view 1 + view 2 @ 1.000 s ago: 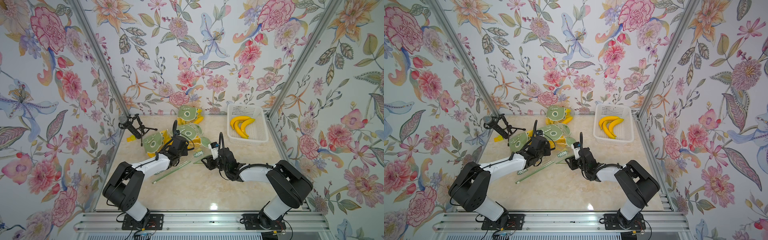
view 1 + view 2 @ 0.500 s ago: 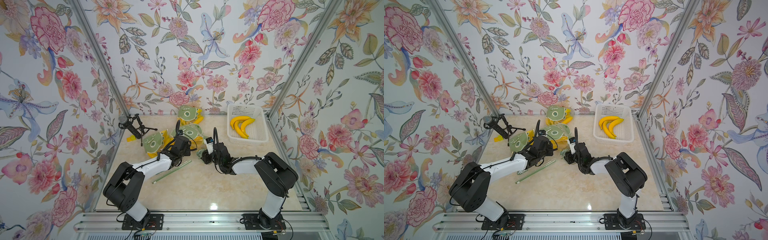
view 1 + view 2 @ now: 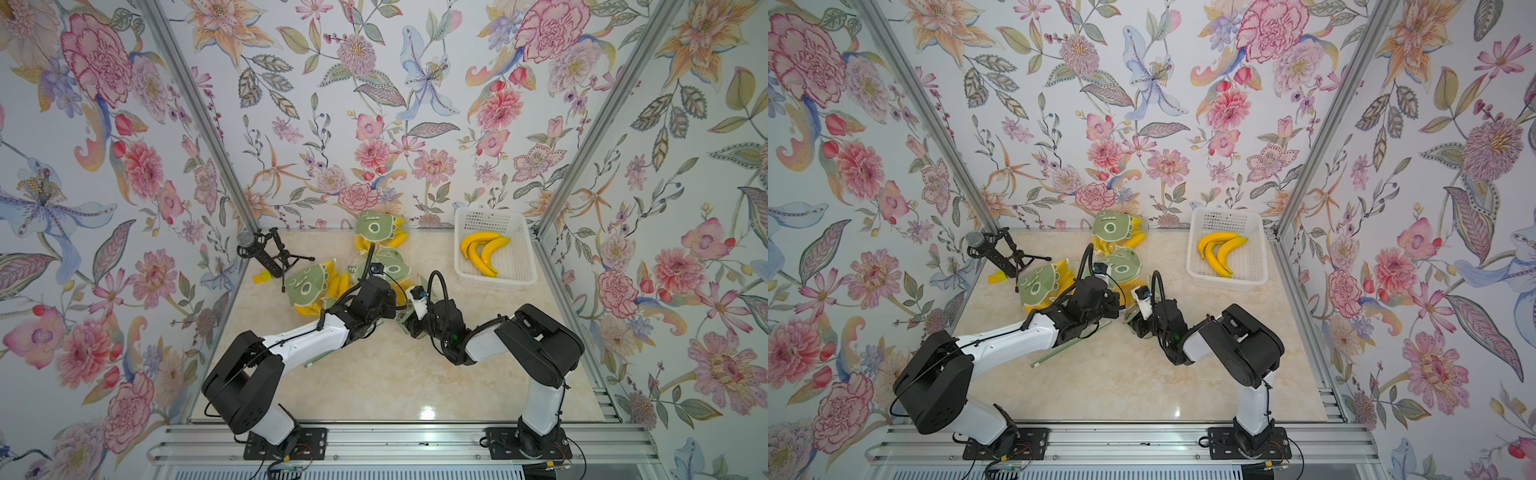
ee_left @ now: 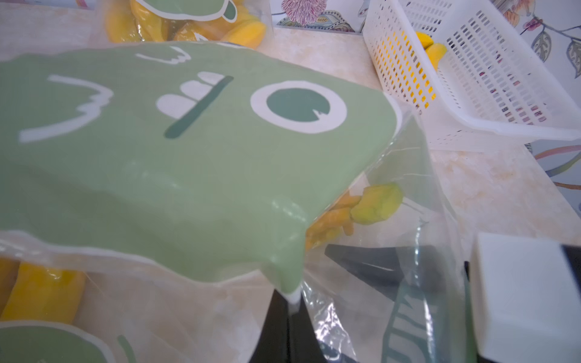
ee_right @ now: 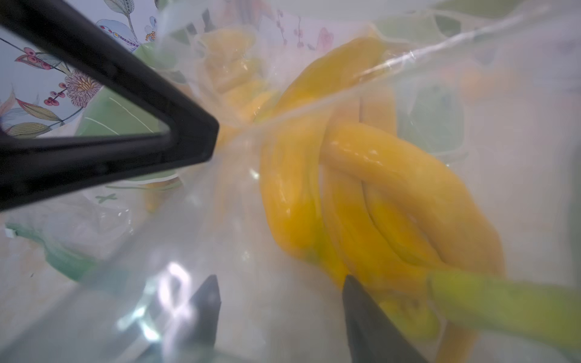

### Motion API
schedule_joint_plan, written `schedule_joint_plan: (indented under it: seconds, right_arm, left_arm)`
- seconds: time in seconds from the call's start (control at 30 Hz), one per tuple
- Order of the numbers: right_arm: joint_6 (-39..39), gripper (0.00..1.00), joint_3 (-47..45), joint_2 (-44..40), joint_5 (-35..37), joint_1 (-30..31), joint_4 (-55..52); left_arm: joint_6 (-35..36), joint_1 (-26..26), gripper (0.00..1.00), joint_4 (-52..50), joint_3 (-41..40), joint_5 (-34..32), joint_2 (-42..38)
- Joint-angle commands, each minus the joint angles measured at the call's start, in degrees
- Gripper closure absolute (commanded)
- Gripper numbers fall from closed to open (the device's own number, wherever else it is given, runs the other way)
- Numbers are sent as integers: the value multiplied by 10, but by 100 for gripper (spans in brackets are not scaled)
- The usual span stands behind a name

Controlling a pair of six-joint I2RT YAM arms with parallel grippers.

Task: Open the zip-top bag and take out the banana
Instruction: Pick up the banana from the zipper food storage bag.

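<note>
A clear zip-top bag with a green cartoon face lies mid-table, yellow bananas inside. My left gripper is shut on the bag's lip and holds it up. The right gripper is open inside the bag's mouth, plastic all around it. The banana bunch lies just ahead of its fingertips, its green stem beside one of them. Through the plastic, the left wrist view shows a banana tip.
A white basket at the back right holds loose bananas. Two more banana bags lie at the back and to the left. A microphone on a tripod stands back left. A green strip lies under the left arm.
The right gripper has moved left and back into the bag's mouth and its jaws have widened. The left gripper has kept its pinch on the bag, shifting slightly.
</note>
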Motion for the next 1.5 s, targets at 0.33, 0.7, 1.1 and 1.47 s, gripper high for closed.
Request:
schedule_joint_plan:
  seconds: [0.33,0.7,1.1,1.47]
  right_arm:
    - [-36,36,26,27,58,3,63]
    - [-44,37,69,47,125,32,18]
    - [-49,61,76,49,169,52,17]
    - [-56,81,4,-7,145,57,24]
  left_arm:
    - [-14,-3,100,14,-26,0,-20]
    - [-20,-9,100,50,-32,42,-22]
    - [-19,-18,100,48,-34,31,-33]
    - [-15,26,100,13,-26,-10,-35]
